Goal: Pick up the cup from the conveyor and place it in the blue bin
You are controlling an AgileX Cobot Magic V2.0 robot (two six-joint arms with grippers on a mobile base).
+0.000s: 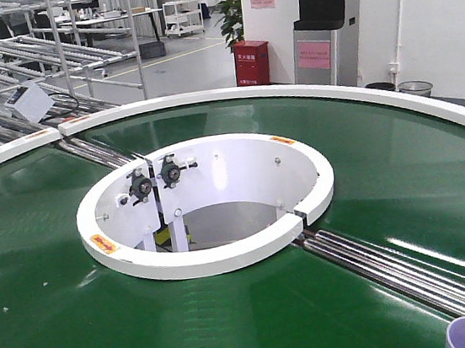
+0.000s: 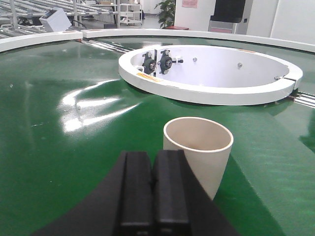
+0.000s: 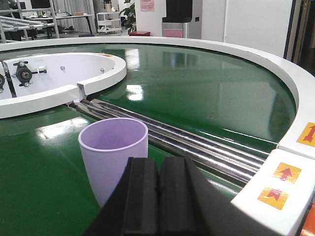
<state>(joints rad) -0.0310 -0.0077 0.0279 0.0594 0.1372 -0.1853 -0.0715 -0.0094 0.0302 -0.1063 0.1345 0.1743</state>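
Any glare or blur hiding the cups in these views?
Left wrist: glare streaks the conveyor left of the cream cup, which is sharp. Right wrist: small glare patch beyond the sharp purple cup. Front: faint reflections; both cups cropped at the bottom edge.

My front camera sits high over the near edge of the conveyor (image 1: pixel 38 249), facing 12 o'clock across the white central ring (image 1: pixel 218 261). My left wrist camera rides low over the belt behind my left jaws, very near a cream cup (image 2: pixel 206 162), with the ring at 1 o'clock. My right wrist camera sits equally low behind my right jaws, close to a purple cup (image 3: pixel 110 162), with the ring at 10 o'clock. All three views share that ring. The front view catches both cup rims, at 7 and 5 o'clock.
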